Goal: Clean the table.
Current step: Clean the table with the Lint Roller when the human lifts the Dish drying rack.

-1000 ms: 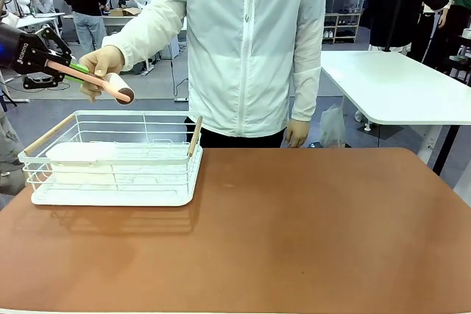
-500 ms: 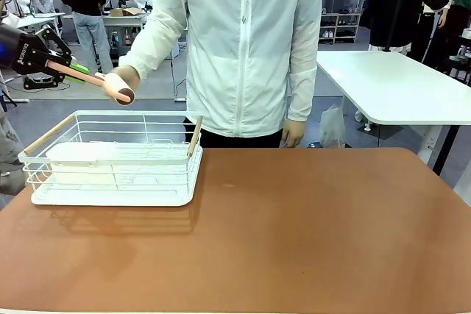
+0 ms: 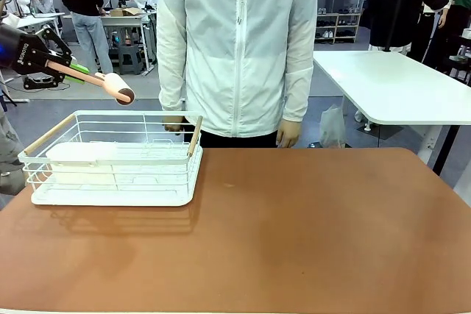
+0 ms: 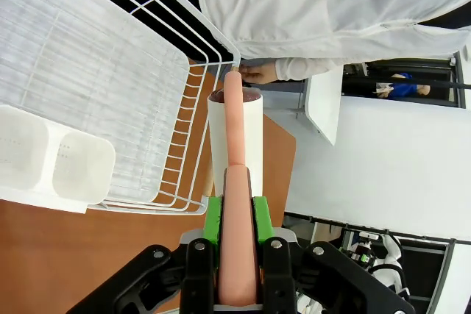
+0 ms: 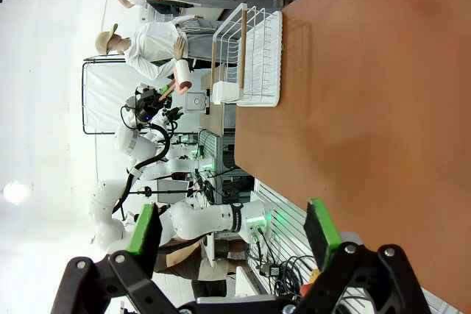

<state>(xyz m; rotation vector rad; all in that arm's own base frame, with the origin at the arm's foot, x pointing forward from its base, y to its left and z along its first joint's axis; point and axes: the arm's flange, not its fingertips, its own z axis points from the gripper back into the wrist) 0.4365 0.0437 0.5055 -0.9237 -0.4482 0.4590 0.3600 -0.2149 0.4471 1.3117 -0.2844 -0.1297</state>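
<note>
Left gripper (image 3: 62,68) clenched on the pink handle of a lint roller (image 3: 112,84), aloft near the wire basket (image 3: 118,196), right gripper (image 5: 232,229) spread empty over the reddish-brown table (image 3: 309,226); risk: the long handle could pivot in the grip when pressed down.
</note>
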